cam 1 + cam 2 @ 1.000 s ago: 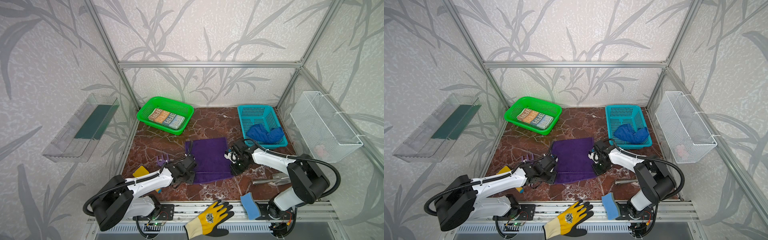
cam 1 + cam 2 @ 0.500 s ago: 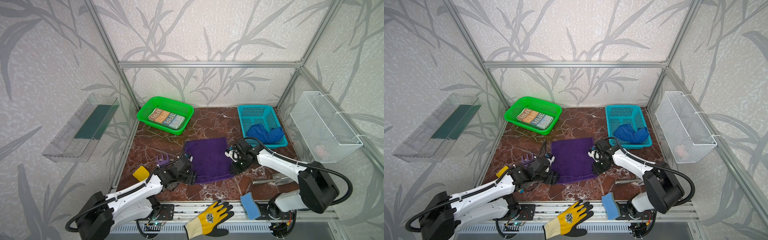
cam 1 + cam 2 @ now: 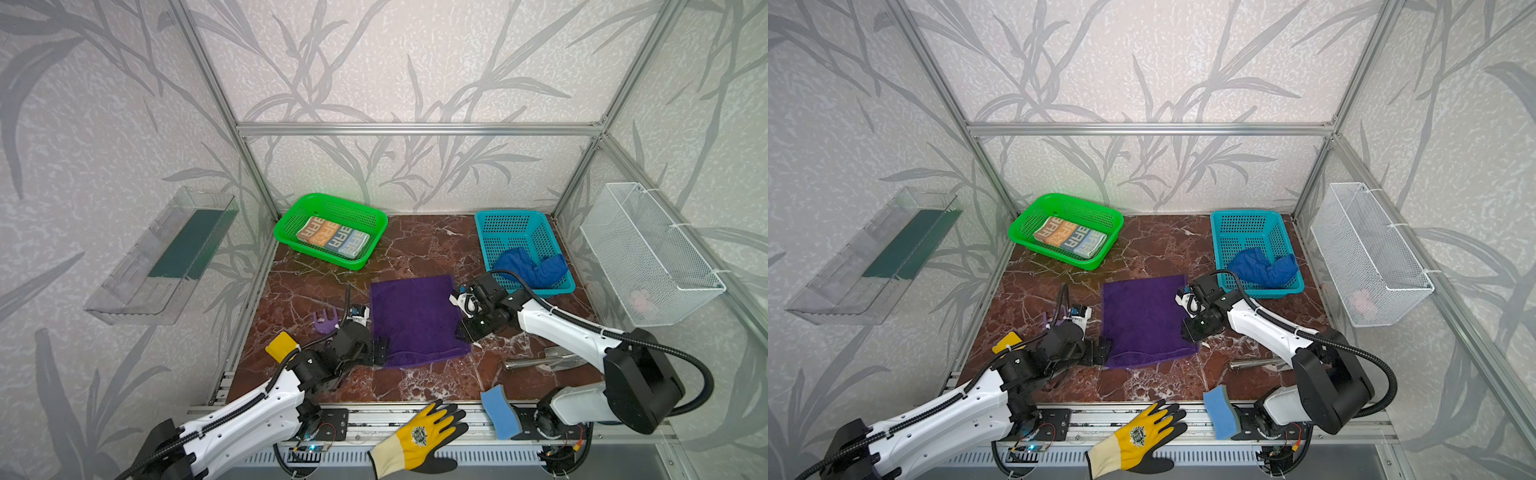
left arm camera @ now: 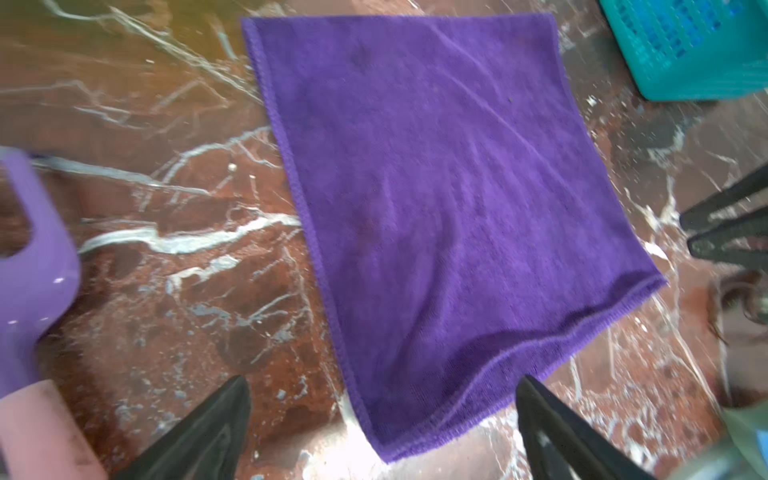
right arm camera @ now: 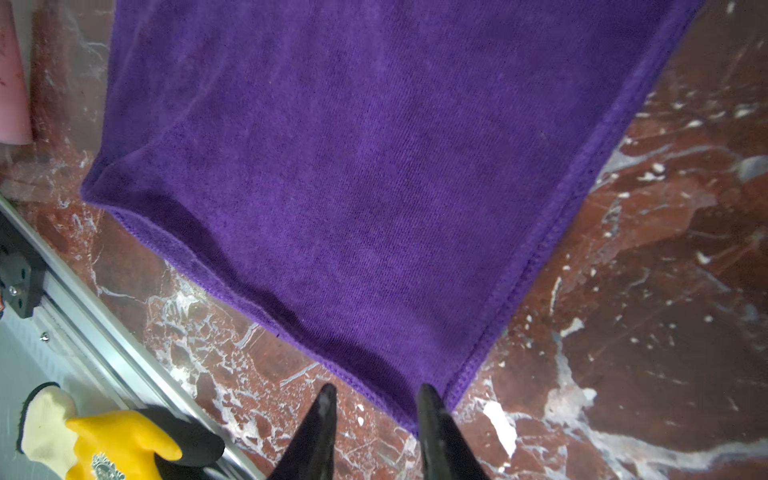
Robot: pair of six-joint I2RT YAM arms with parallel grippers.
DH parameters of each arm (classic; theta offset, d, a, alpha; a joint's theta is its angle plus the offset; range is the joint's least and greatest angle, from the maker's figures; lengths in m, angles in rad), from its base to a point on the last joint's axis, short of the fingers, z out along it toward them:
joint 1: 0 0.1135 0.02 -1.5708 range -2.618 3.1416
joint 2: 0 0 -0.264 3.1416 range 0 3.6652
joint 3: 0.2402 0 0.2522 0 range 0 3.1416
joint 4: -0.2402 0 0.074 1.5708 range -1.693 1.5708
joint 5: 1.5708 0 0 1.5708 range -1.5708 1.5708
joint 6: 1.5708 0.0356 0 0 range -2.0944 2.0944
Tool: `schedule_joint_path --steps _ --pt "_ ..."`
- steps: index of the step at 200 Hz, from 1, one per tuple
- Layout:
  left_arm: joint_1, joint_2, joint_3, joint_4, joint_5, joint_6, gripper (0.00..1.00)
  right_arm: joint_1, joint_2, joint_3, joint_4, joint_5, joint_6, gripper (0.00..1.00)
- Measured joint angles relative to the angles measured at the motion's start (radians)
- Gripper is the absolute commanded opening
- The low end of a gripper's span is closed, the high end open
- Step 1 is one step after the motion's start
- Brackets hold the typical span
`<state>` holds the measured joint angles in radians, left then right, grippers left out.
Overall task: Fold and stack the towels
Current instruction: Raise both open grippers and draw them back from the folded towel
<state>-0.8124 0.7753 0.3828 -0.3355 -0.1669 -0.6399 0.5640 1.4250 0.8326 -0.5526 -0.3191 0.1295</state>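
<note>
At the back left we see the cream lettered towel lying folded in the green basket. Our left claw sits low at the near left corner of the purple towel, its jaws wide apart and gripping nothing. That towel lies flat in the middle of the surface, doubled along its near edge. Our right claw is at the near right corner, its jaws slightly apart, with the corner loose between them. At the back right, the royal blue towel lies crumpled in the teal basket.
</note>
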Motion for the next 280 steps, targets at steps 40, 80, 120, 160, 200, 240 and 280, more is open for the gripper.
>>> schedule_joint_path --steps 40,80,120,160,200,240,280 --pt "0.045 0.138 0.096 -0.006 -0.047 0.075 0.99 0.000 0.043 0.111 0.006 0.063 -0.054 0.35" --pt "0.214 0.355 0.315 0.003 0.073 0.216 0.94 -0.016 0.137 0.290 0.001 0.106 -0.167 0.35" --pt "0.307 0.598 0.530 -0.050 0.188 0.359 0.84 -0.065 0.235 0.409 -0.002 0.112 -0.301 0.36" --pt "0.368 0.857 0.790 -0.179 0.255 0.448 0.78 -0.095 0.313 0.502 -0.011 0.100 -0.430 0.36" --pt "0.425 1.080 1.001 -0.296 0.267 0.502 0.72 -0.114 0.407 0.605 -0.032 0.109 -0.523 0.35" --pt "0.442 1.215 1.125 -0.377 0.206 0.555 0.63 -0.123 0.528 0.718 -0.076 0.155 -0.585 0.34" --pt "0.442 1.245 1.156 -0.413 0.162 0.606 0.59 -0.125 0.640 0.783 -0.103 0.213 -0.627 0.34"
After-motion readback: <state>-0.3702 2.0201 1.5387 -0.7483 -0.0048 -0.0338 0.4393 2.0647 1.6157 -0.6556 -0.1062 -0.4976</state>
